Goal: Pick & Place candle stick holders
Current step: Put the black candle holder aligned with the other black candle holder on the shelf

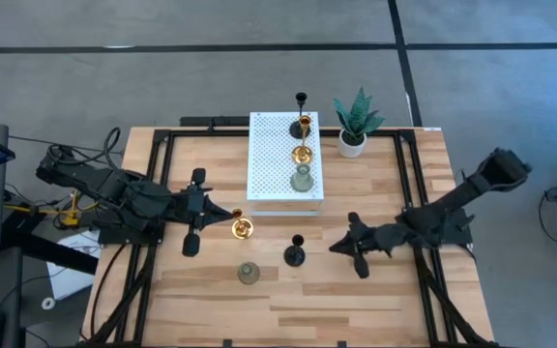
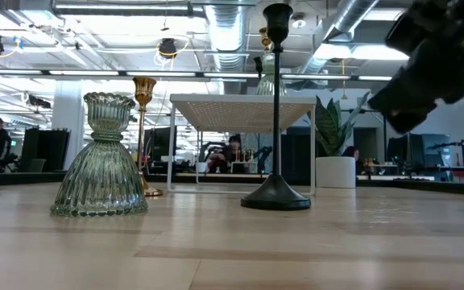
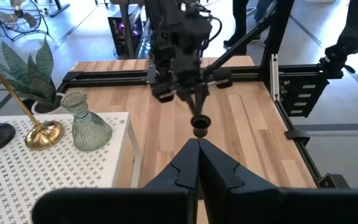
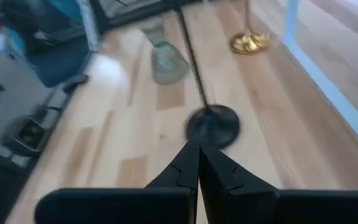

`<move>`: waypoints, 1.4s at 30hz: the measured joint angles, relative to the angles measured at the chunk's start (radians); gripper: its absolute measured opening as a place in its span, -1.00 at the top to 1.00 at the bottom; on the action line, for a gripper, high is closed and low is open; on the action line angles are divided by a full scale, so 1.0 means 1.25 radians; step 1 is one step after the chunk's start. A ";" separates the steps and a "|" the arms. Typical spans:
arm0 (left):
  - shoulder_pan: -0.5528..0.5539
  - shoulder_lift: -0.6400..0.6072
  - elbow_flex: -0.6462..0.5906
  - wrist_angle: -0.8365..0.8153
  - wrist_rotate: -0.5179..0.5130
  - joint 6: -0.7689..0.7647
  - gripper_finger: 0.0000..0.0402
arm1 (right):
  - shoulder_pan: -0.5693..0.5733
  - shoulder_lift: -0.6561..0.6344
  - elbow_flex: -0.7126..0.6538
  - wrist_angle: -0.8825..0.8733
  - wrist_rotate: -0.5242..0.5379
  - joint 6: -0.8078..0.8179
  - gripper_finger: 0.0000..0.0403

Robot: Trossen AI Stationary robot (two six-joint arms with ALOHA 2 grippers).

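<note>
Both hands are closed and empty: your left hand (image 1: 228,215) is up higher than the gold holder (image 1: 242,228) on the bench (image 1: 375,290), and your right hand (image 1: 337,246) points at the black holder (image 1: 294,254). Three holders already stand on the white perforated stand (image 1: 269,145). Open the left hand's fingers first, then close low on the gold stem so it stays upright.

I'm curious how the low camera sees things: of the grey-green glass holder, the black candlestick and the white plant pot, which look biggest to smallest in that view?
1. Black candlestick: tallest.
2. Grey-green glass holder: shorter but far bulkier, so these two could swap.
3. White plant pot: smallest.

The pot stands farther from the camera, so its look proves little about true size.
</note>
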 joint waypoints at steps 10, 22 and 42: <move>0.000 0.000 0.000 0.003 0.000 0.002 0.96 | -0.096 0.140 0.000 0.142 -0.203 -0.145 1.00; 0.000 0.000 0.000 0.006 0.000 0.002 0.96 | -0.173 0.315 0.082 0.243 -0.202 -0.146 0.97; 0.000 0.000 0.000 0.005 0.000 0.002 0.96 | -0.178 0.508 0.260 0.243 -0.201 -0.144 -0.10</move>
